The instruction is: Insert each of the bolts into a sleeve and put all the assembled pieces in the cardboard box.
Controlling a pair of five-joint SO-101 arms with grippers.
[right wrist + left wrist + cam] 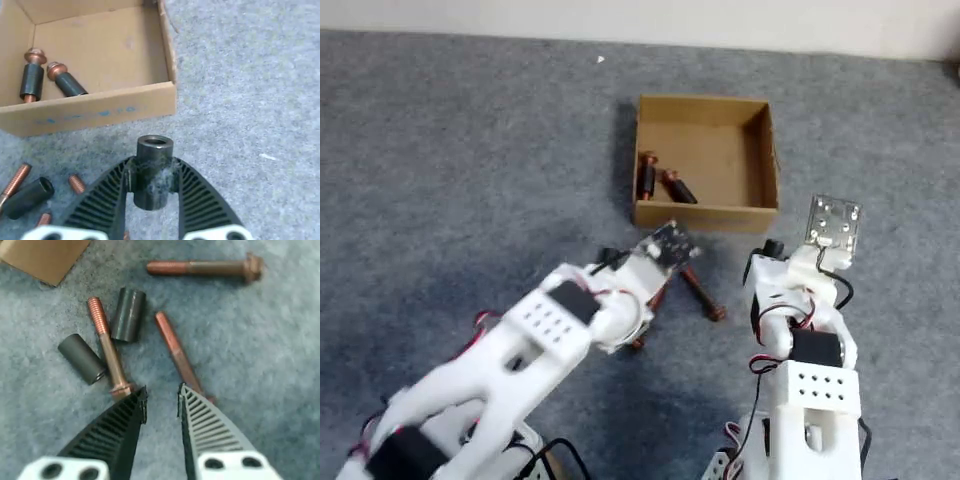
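On the grey carpet lie three copper bolts: one (200,267) farthest from my fingers, one (107,350) between two black sleeves (128,314) (82,359), and one (177,352) to their side. My left gripper (162,395) hovers open just above them, its tips near the heads of the two closer bolts. My right gripper (152,167) is shut on an upright black sleeve (155,172) in front of the cardboard box (90,112). Two assembled pieces (31,75) (67,82) lie in the box's corner.
The box (705,215) sits at the far middle of the carpet. The left arm (570,320) stretches over the loose parts; one bolt (705,295) shows beside it. The right arm (810,350) stands to the right. Bare carpet lies left of and beyond the box.
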